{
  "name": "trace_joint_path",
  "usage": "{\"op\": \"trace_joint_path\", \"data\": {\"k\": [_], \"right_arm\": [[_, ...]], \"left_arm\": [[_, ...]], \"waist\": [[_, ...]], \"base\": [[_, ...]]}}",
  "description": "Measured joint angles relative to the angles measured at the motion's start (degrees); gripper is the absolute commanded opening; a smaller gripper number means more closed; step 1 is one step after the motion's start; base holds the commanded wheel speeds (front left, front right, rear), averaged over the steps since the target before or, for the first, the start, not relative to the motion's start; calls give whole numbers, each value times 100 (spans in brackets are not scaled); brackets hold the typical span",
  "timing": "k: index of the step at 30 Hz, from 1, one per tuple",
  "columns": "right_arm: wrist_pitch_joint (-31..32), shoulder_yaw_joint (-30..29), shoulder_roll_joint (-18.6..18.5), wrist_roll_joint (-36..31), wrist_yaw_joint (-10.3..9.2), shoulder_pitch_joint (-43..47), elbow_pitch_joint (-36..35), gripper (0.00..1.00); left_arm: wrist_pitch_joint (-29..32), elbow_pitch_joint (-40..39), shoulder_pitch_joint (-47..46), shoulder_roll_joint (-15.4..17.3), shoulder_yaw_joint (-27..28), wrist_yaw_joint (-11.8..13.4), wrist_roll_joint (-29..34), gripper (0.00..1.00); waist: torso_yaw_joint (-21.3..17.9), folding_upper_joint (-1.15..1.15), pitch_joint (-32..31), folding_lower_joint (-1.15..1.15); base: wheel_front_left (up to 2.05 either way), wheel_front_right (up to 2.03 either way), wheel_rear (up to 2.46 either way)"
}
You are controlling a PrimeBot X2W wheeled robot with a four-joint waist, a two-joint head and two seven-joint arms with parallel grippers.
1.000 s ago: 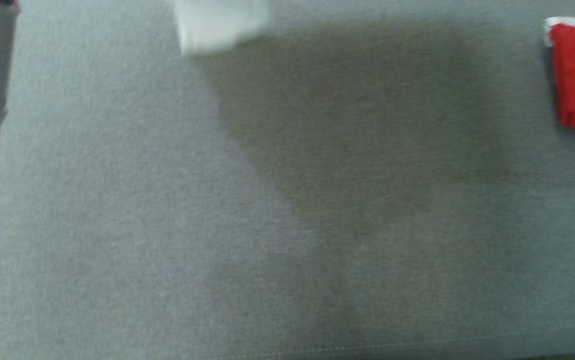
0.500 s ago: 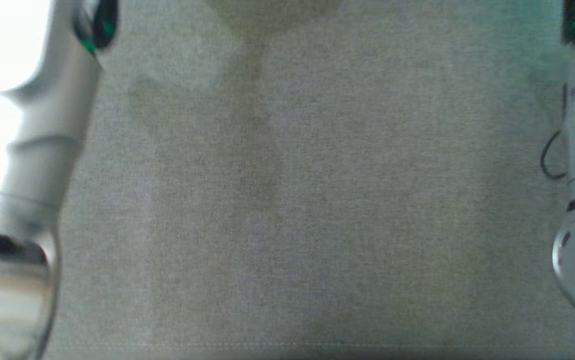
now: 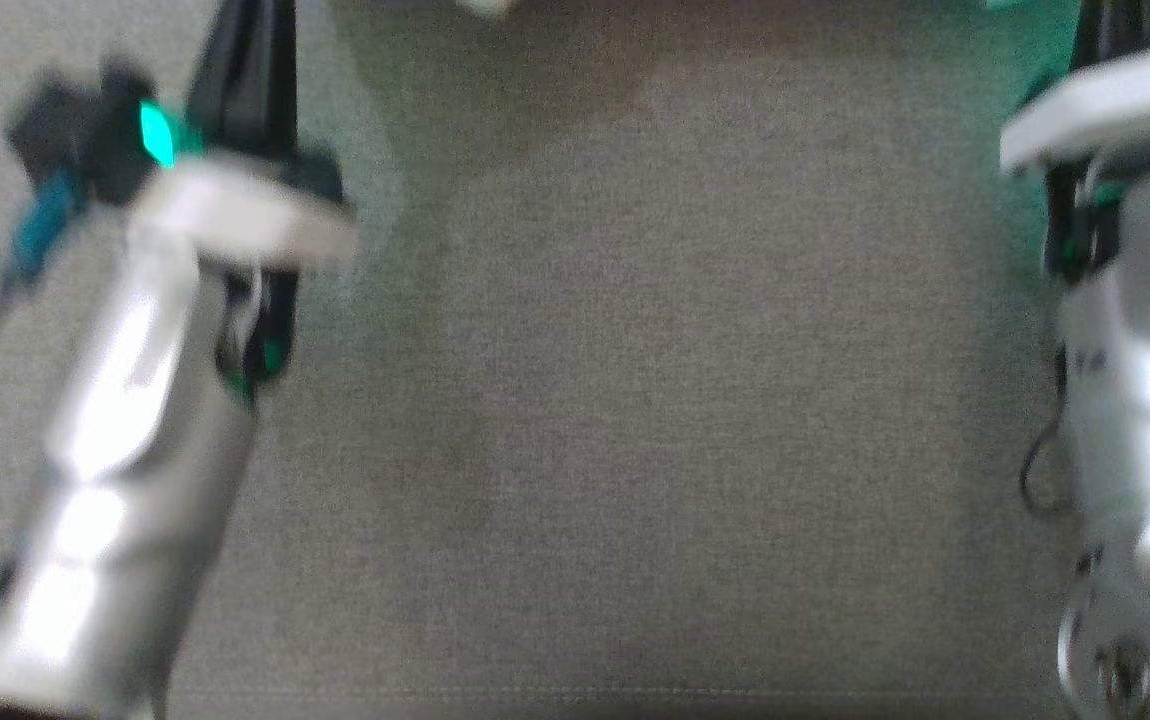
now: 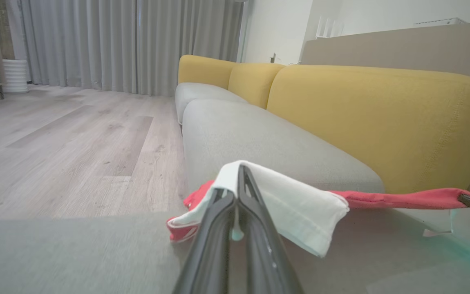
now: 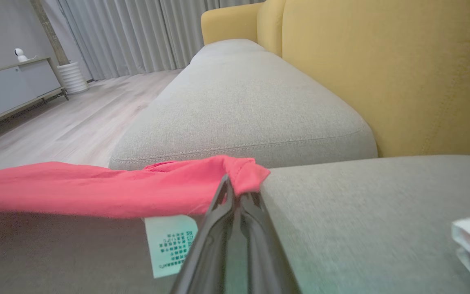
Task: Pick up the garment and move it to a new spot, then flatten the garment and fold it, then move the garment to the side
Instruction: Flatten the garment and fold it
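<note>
The garment (image 4: 386,200) is red with white trim and hangs stretched between my two grippers just above the grey sofa seat (image 4: 55,253). My left gripper (image 4: 239,169) is shut on a white-trimmed corner of it. In the right wrist view my right gripper (image 5: 235,183) is shut on a bunched red corner of the garment (image 5: 96,190), and a white care label (image 5: 171,243) dangles below. In the head view the left gripper (image 3: 247,40) and right gripper (image 3: 1120,25) point toward the top edge, where the cloth is mostly out of frame.
Yellow back cushions (image 4: 382,118) line the far side of the sofa. A second grey seat cushion (image 5: 243,106) lies beyond the garment. Wooden floor (image 4: 55,134), grey curtains and a low cabinet (image 5: 14,85) are off the sofa's edge.
The head view has shifted, so the camera moved. Both forearms now sit lower in the picture, and the red cloth seen at the right edge a second ago is out of frame.
</note>
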Motion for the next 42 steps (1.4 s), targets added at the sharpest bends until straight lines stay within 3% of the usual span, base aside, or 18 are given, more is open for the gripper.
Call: {"op": "trace_joint_path", "data": {"k": [10,19,28,32,37,42], "right_arm": [[0,283,71,1016,0,2397,-1357,0],[489,460,170,1705,0,4927,-3020,0],[1308,433,197,1907,0,6792,-4698,0],[1669,404,202,1959,0,7236,-5177,0],[1965,392,204,2016,0,7290,-5171,0],[2147,419,207,2041,0,7209,-4693,0]], "left_arm": [[0,-1640,3008,212,344,278,-15,0],[446,-3188,5228,599,51,931,102,0],[884,-4356,6662,1138,67,1389,124,0],[1079,-4632,7017,1241,65,1467,103,0],[1170,-4544,7018,1161,8,1446,-127,0],[1218,-4017,6775,994,-174,1244,-240,0]], "waist": [[-12,0,-864,-1],[48,1,-1978,-2],[47,1,-2669,-1],[3,1,-2761,0],[-21,1,-2827,0],[-27,1,-2859,0]], "base": [[0,0,0],[0,0,0],[0,0,0],[0,0,0],[0,0,0],[0,0,0]]}}
